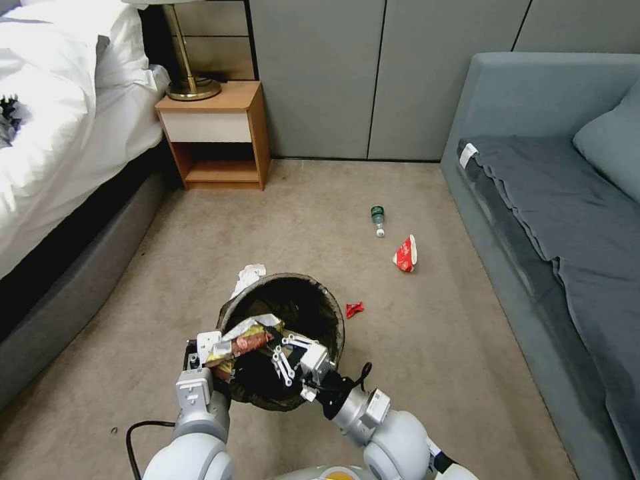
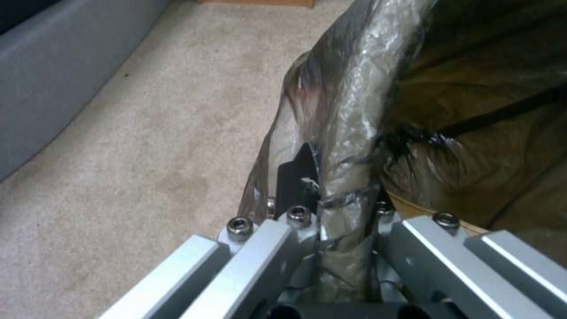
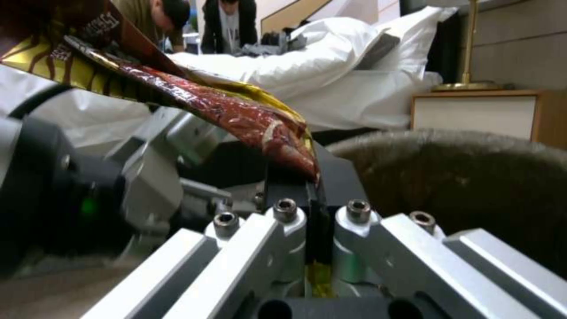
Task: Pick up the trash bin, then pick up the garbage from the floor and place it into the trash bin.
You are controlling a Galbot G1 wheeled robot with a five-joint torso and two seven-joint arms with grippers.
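Note:
The trash bin [image 1: 320, 297], round with a dark bag over its rim, is held low in front of me. My left gripper [image 1: 207, 345] is shut on the near left of its bag-covered rim [image 2: 345, 177]. My right gripper [image 1: 279, 350] is shut on a red and yellow snack wrapper [image 1: 245, 339], which is held over the bin's opening; the right wrist view shows the wrapper [image 3: 236, 115] clamped between the jaws over the bin [image 3: 472, 177]. On the carpet lie more garbage: a white tissue [image 1: 249, 276], a small red scrap [image 1: 355, 309], a red and white wrapper [image 1: 405, 254] and a white-capped bottle [image 1: 378, 219] with a green label.
A bed [image 1: 60, 153] with white bedding runs along the left. A wooden nightstand [image 1: 217, 133] with a lamp [image 1: 190, 83] stands at the back. A grey sofa [image 1: 553, 213] lines the right side. A black cable [image 1: 137, 433] loops by my left arm.

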